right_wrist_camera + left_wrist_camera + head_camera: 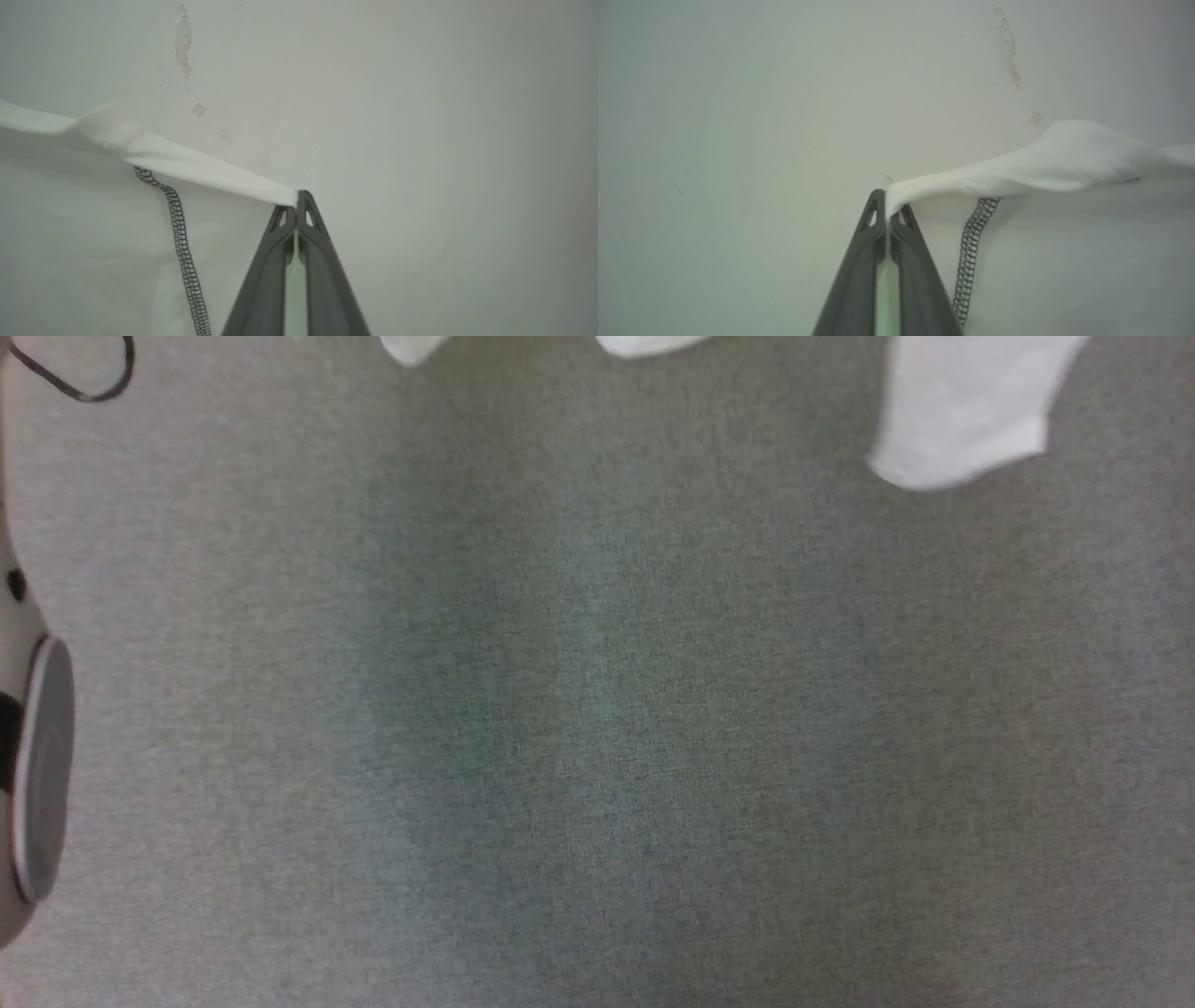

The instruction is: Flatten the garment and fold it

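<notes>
The garment [1064, 163] is white thin fabric with a dark zigzag-stitched seam, held up in the air in front of a pale wall. My left gripper [888, 212] is shut on one edge of it, the cloth stretching away to the right in the left wrist view. My right gripper [296, 205] is shut on another edge of the garment [196, 170], which runs off to the left in the right wrist view. In the head view, the lower ends of the garment [966, 415] hang in from the top edge above the grey work surface [597, 728].
A pale wall [738, 116] with chipped paint patches [1008, 46] stands behind the held cloth. At the left edge of the head view sit a pale robot part with a grey disc [42, 765] and a dark cable loop [84, 378].
</notes>
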